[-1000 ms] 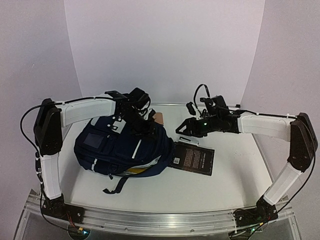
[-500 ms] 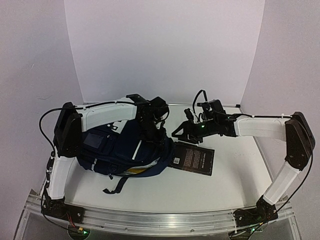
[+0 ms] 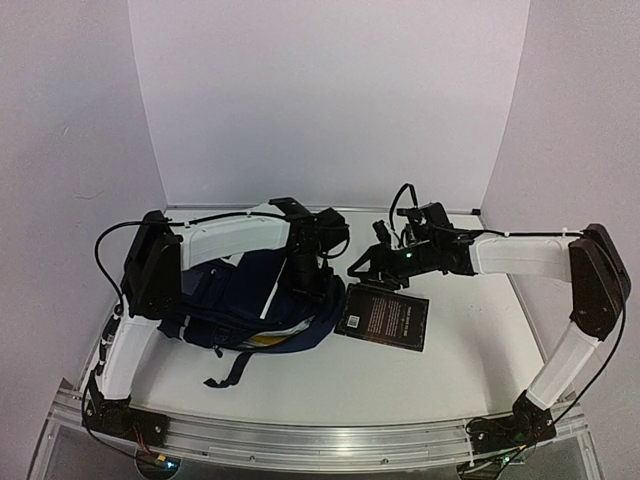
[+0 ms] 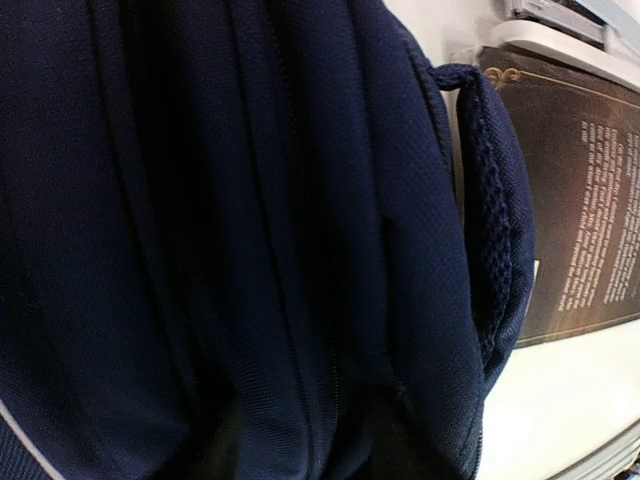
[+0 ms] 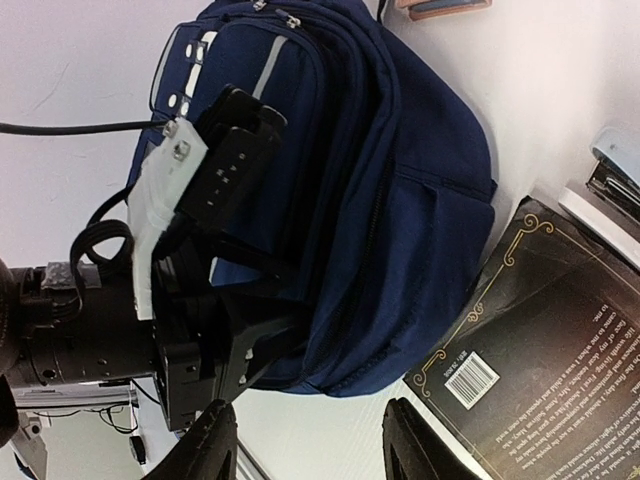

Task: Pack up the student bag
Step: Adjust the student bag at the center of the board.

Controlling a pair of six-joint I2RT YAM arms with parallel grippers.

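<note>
**My left claw on the bag, my right open beside it**

From above, the bag (image 3: 235,300) lies on its side on the left half of the surface (image 3: 400,380). My left arm reaches across it, and my left claw (image 3: 305,282) sits down on its 3 o'clock end. That claw is part open, though it is dark against dark cloth. My right claw (image 3: 360,268) hangs just past that same end, so the bag is at its 9 o'clock. Its fingers are spread with nothing between them. A black book (image 3: 385,318) lies flat at its 5 o'clock, touching the bag.

The surface is white, with pale walls (image 3: 330,100) behind and at both sides.

My left wrist view is filled with navy fabric and a mesh side pocket (image 4: 495,250), with my fingertips dark and blurred at its bottom edge. Only my right wrist view shows a brown thing (image 5: 440,8) beyond the bag.
</note>
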